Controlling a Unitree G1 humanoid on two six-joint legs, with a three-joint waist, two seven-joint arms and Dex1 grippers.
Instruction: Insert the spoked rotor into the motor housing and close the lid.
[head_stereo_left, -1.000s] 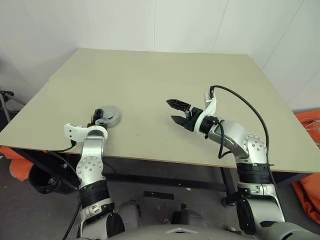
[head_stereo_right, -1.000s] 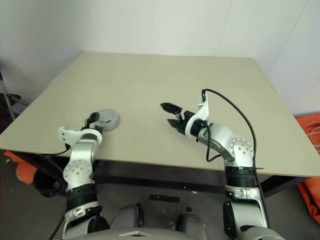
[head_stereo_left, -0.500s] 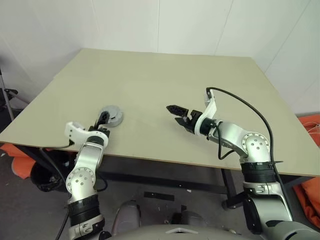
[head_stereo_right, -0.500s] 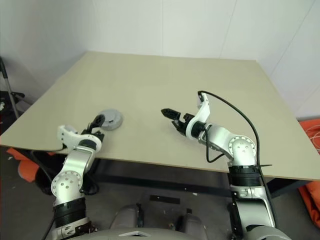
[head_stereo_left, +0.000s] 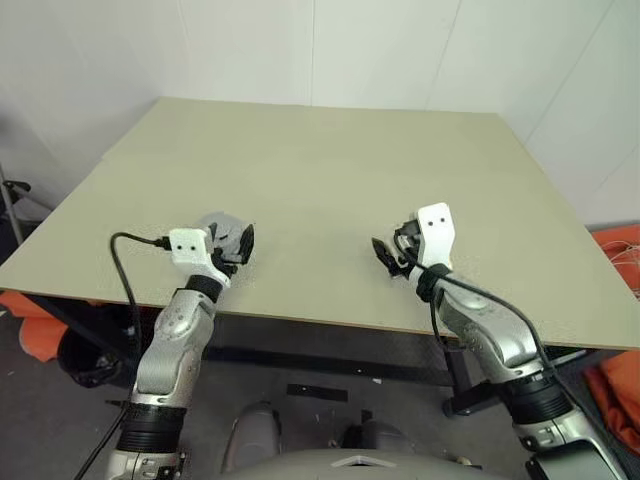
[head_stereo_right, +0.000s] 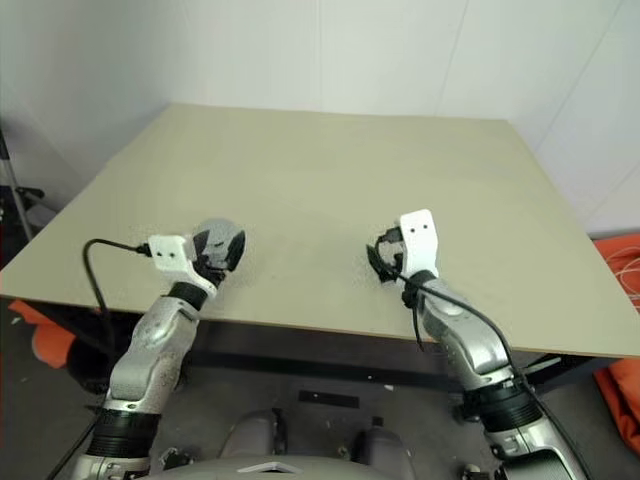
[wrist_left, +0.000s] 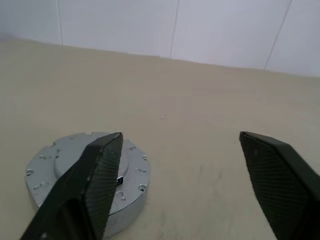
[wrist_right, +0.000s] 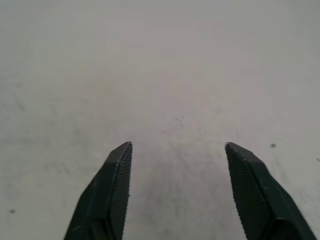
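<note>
The lid (head_stereo_left: 220, 227), a grey metal disc with small holes, lies on the table near its front left edge; in the left wrist view the lid (wrist_left: 70, 162) tops a round silver body. My left gripper (head_stereo_left: 243, 242) hovers level at the lid's near right side. Its fingers (wrist_left: 102, 170) stand open, and the lid lies off to one side of the gap, partly behind one finger. My right gripper (head_stereo_left: 384, 256) is low over bare table at the front right, open, with nothing between its fingertips (wrist_right: 117, 170). The spoked rotor is hidden or out of view.
The beige table (head_stereo_left: 320, 150) reaches back to white walls. Its front edge runs just under both wrists. An orange object (head_stereo_left: 618, 250) lies on the floor past the table's right edge. A black cable (head_stereo_left: 130, 250) trails from the left wrist.
Both wrists have rolled, so each white camera housing now faces up. The right gripper dropped and came back toward the front edge. The left gripper shifted right beside the lid.
</note>
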